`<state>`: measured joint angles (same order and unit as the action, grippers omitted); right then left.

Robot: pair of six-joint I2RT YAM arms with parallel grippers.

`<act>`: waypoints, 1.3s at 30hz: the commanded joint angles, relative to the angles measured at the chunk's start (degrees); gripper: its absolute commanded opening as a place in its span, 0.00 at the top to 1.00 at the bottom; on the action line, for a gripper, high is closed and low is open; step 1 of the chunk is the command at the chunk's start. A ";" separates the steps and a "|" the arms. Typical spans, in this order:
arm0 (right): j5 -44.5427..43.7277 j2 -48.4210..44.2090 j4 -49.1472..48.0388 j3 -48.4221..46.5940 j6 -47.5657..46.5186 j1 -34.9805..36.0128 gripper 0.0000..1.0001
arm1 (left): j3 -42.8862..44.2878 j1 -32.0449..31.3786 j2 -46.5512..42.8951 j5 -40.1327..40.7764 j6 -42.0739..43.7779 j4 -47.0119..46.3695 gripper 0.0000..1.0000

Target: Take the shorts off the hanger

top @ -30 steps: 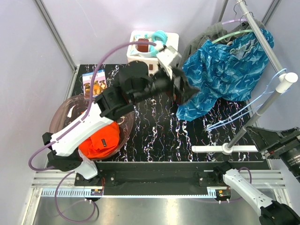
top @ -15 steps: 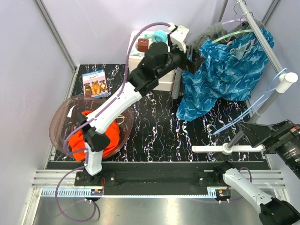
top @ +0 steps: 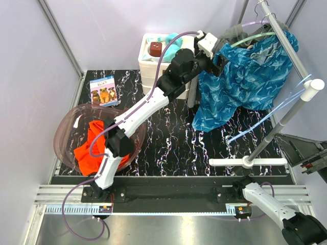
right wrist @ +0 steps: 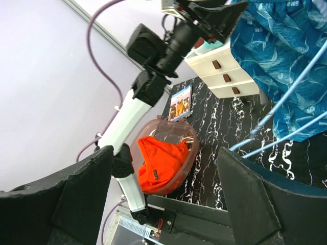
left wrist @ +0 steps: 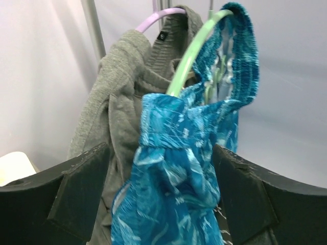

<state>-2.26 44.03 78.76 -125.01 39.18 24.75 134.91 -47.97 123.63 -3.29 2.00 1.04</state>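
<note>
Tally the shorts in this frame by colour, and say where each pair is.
Orange shorts: 1, in the pink bowl
Blue patterned shorts: 1, on the green hanger
Grey shorts: 1, on the purple hanger
Total: 3

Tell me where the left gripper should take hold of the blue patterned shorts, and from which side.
Probably the bunched waistband fold of the blue patterned shorts just under the green hanger, approached head-on: it hangs as a narrow vertical bundle between the open fingers of the left gripper.
</note>
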 commanded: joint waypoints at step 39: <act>1.65 4.75 13.00 -3.83 -1.30 0.12 0.06 | 6.51 -0.73 -4.27 -20.61 -23.17 -8.94 1.00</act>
<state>-0.51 47.44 78.76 -128.40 38.41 24.75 140.44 -47.92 129.25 -19.27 -15.05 -2.11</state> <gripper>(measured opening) 0.932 0.162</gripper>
